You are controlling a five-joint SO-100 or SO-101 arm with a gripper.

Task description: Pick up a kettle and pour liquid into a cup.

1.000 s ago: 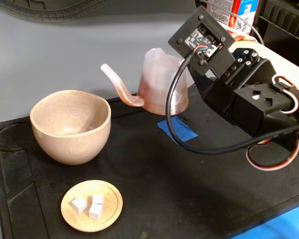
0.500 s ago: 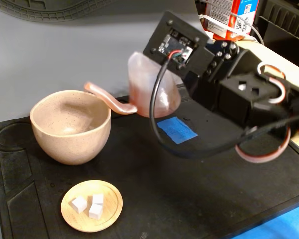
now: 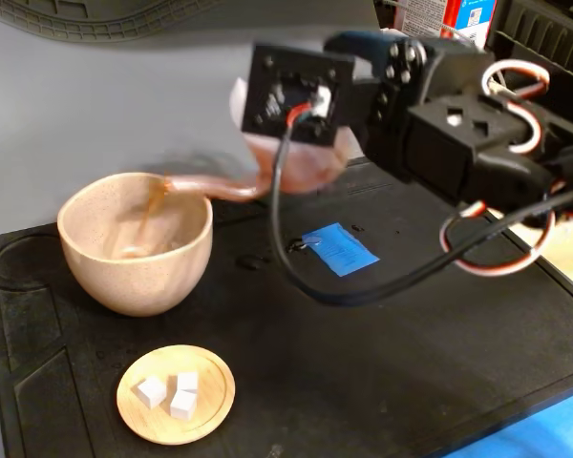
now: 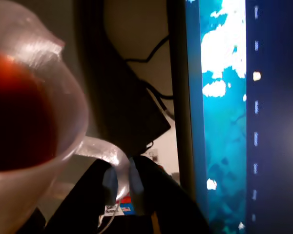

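Observation:
The translucent pinkish kettle point(image 3: 301, 164) hangs tilted above the black mat, largely behind the wrist camera board. Its thin spout point(image 3: 205, 187) reaches over the rim of the beige speckled cup point(image 3: 138, 262) at the left. A reddish-brown stream of liquid point(image 3: 152, 208) falls from the spout tip into the cup. In the wrist view the kettle point(image 4: 63, 112) fills the left side with dark red liquid point(image 4: 17, 122) inside. My gripper point(image 4: 121, 187) is shut on the kettle's small loop handle point(image 4: 105, 151).
A small wooden dish point(image 3: 215, 405) with white cubes lies at the front left of the black mat point(image 3: 382, 363). A blue tape square point(image 3: 339, 250) sits mid-mat, with a dark wet spot point(image 3: 248, 260) beside it. The arm point(image 3: 468, 143) and cables fill the right.
The kettle has left the blue tape square, travelled left and tipped further. Its spout now reaches over the cup and liquid runs out of it.

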